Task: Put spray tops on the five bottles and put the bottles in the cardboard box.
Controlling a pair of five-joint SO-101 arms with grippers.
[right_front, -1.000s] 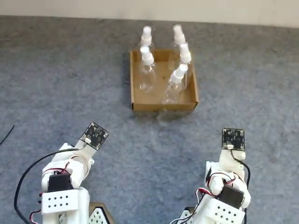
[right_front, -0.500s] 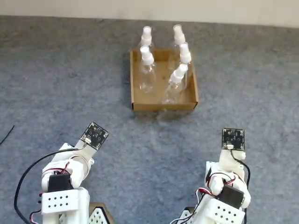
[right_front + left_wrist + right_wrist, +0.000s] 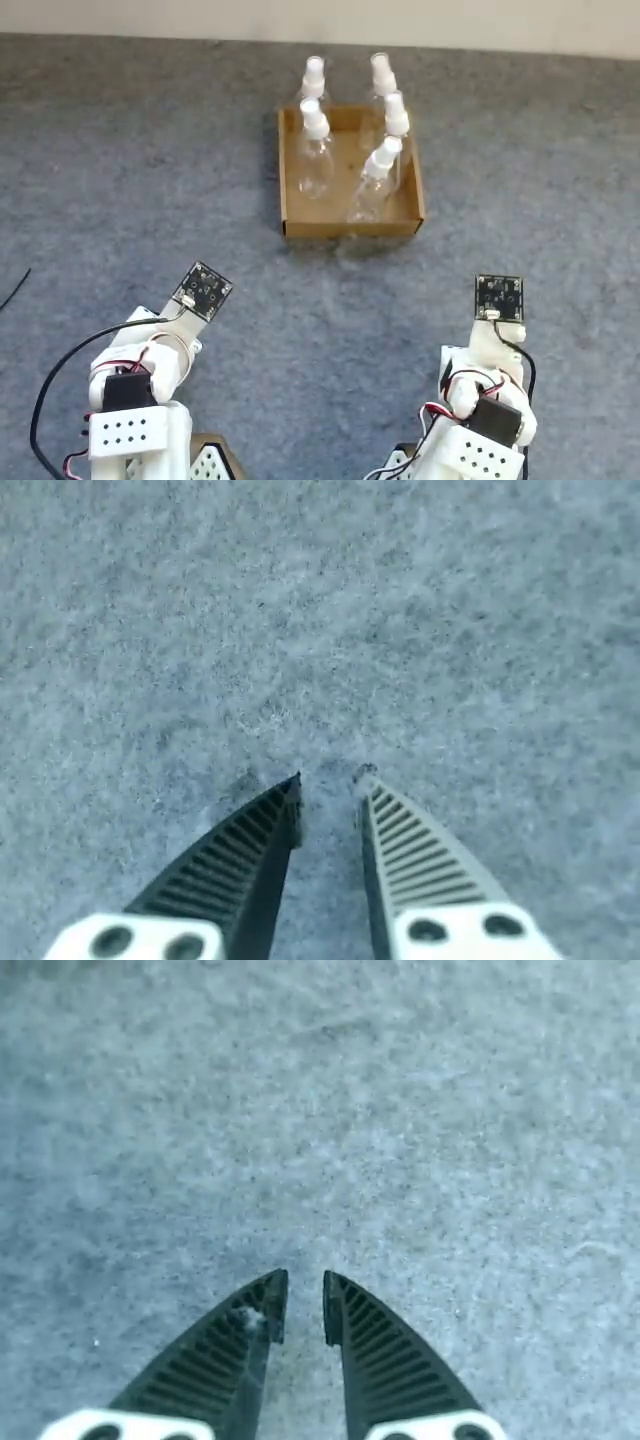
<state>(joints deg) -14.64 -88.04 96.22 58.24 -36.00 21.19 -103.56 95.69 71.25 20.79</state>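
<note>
Five clear bottles [image 3: 315, 168], each already fitted with a white spray top [image 3: 314, 118], are gathered at the cardboard box [image 3: 350, 228] in the far middle of the grey, felt-covered bench [image 3: 140, 180]. Two arms [image 3: 140, 385] sit folded at the near edge, well apart from the box. Three bottles are plainly inside the box, one of them, the leaning bottle [image 3: 368, 195], tilted at the near right. The far pair [image 3: 382, 72] rises at the far wall, and it cannot be told whether they are inside it or just behind it. Capping looks finished, so boxing is the step in hand, and it may be done as well. If the far pair is outside, the next move calls for a long reach past the box, a grip around a bottle's body and a lift over the wall, without knocking the leaning bottle. The high view gives the layout of box and bottles, while the wrist views give the jaws. The left end effector [image 3: 328, 780] is narrowly parted and holds nothing. The right end effector [image 3: 305, 1280] is narrower and also empty. Both hang over bare felt.
</note>
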